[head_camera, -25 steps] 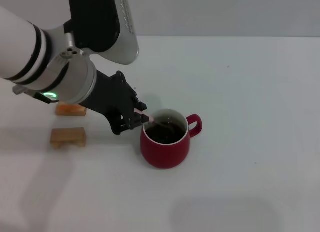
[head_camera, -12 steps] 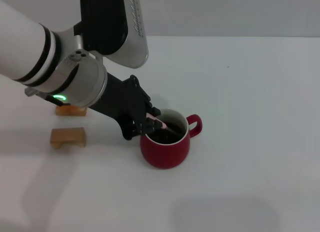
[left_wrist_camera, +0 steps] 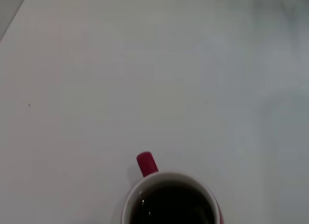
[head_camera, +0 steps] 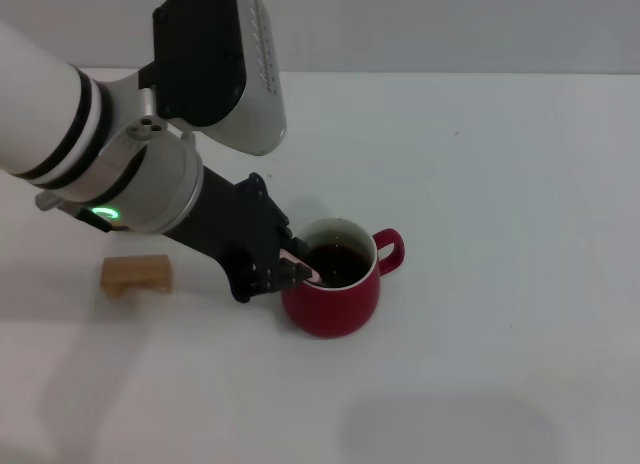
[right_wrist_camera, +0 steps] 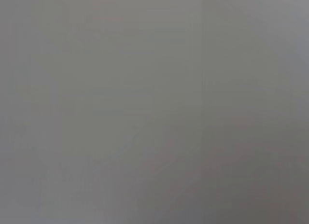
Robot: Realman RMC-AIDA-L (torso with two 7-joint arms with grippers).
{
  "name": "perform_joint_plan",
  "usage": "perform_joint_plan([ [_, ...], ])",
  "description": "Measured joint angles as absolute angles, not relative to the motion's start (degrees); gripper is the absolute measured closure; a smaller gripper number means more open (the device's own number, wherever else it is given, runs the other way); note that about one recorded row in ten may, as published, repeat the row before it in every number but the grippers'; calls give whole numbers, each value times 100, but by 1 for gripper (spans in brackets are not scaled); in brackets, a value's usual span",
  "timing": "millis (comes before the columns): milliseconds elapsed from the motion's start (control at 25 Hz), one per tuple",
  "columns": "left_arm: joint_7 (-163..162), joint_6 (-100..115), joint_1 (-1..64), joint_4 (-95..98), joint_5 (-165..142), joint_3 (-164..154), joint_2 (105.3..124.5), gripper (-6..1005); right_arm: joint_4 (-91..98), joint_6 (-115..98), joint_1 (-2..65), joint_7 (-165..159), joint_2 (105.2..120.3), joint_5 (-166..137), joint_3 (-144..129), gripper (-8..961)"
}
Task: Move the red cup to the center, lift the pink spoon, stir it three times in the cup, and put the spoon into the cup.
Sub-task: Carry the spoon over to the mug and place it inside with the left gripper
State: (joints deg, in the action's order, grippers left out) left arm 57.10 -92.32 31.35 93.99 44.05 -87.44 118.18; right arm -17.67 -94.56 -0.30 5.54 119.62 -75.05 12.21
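One arm is doing all the work here; the left gripper [head_camera: 292,268] sits right at the near-left rim of the red cup [head_camera: 331,296], its black fingers pinched together on the pink spoon [head_camera: 301,266]; only a short bit of the pale pink handle shows, slanting down over the rim into the cup, and the bowl end is lost in the dark liquid so I can't tell how deep it goes.

The cup stands upright on the white table [head_camera: 500,234], about in the middle of the head view, with its loop handle sticking out on the side away from the gripper; the inside is white and the liquid looks nearly black; in the left wrist view the cup [left_wrist_camera: 170,197] shows from above at the edge of the picture, handle pointing away from the camera, and no fingers or spoon show there.

A small tan wooden block [head_camera: 136,274] lies on the table well off to the left of the cup, just below the big white and black left arm [head_camera: 120,154].

The right gripper isn't visible anywhere; its wrist view is just flat grey.
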Motion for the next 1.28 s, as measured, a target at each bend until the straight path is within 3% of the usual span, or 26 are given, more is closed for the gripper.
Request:
perform_joint_plan([
  [1280,5770,-8915,3628,8851,4061,-8350,11799,822,-1793,-9488,0,554,11952,-7497,1222,262],
])
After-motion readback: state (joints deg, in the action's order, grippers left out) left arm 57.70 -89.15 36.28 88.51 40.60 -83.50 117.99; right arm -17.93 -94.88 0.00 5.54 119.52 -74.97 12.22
